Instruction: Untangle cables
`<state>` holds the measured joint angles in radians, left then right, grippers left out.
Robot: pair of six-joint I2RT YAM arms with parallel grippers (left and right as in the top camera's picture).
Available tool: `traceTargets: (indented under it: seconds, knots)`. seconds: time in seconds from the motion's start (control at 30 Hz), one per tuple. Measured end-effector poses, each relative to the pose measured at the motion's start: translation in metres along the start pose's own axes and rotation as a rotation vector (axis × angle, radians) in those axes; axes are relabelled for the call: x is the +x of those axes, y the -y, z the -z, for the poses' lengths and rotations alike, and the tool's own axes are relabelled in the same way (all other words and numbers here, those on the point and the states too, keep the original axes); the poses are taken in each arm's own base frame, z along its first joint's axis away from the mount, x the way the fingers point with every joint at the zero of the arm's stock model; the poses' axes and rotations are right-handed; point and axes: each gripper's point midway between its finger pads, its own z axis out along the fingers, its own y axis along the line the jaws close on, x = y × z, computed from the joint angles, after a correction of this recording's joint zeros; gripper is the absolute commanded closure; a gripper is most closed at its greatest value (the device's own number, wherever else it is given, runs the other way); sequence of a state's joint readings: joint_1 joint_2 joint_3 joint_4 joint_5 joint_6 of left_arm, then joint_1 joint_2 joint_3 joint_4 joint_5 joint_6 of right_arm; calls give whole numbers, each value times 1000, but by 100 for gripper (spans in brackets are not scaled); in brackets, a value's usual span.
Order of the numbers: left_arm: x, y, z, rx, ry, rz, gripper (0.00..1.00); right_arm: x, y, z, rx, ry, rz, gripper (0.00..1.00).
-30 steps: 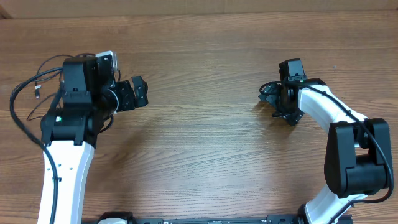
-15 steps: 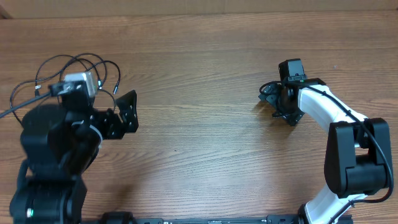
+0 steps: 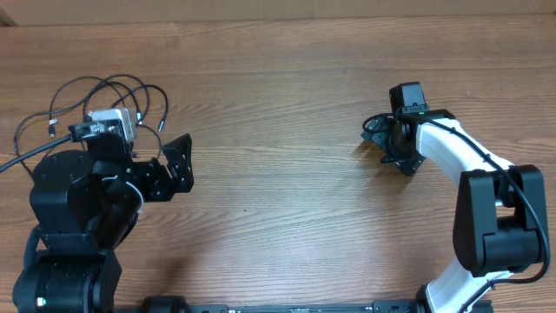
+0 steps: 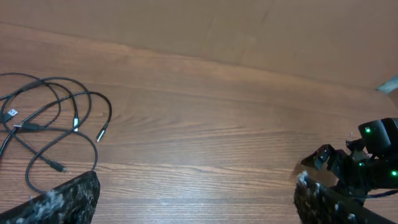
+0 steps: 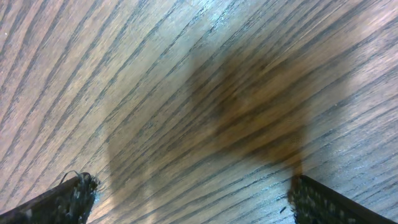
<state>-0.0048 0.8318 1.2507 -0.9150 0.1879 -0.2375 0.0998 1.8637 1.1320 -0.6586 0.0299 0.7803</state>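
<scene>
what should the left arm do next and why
Probably turn the left gripper toward the cables and lower it onto an outer loop: its jaws are open and empty, pointing away from the tangle, which lies loose on the table beside the arm.

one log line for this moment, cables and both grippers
cables: tangled loops on table, not held | left gripper: open, empty | right gripper: open, empty, over bare wood
</scene>
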Motion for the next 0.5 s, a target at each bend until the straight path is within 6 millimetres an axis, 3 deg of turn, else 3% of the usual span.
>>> traceTargets:
  seconds: [0.3, 0.5]
  knots:
    - [25, -1, 23, 11, 47, -9, 0, 0, 0, 0, 0, 0, 0, 0]
    - [61, -9, 29, -2, -9, 2, 0, 0, 0, 0, 0, 0, 0, 0]
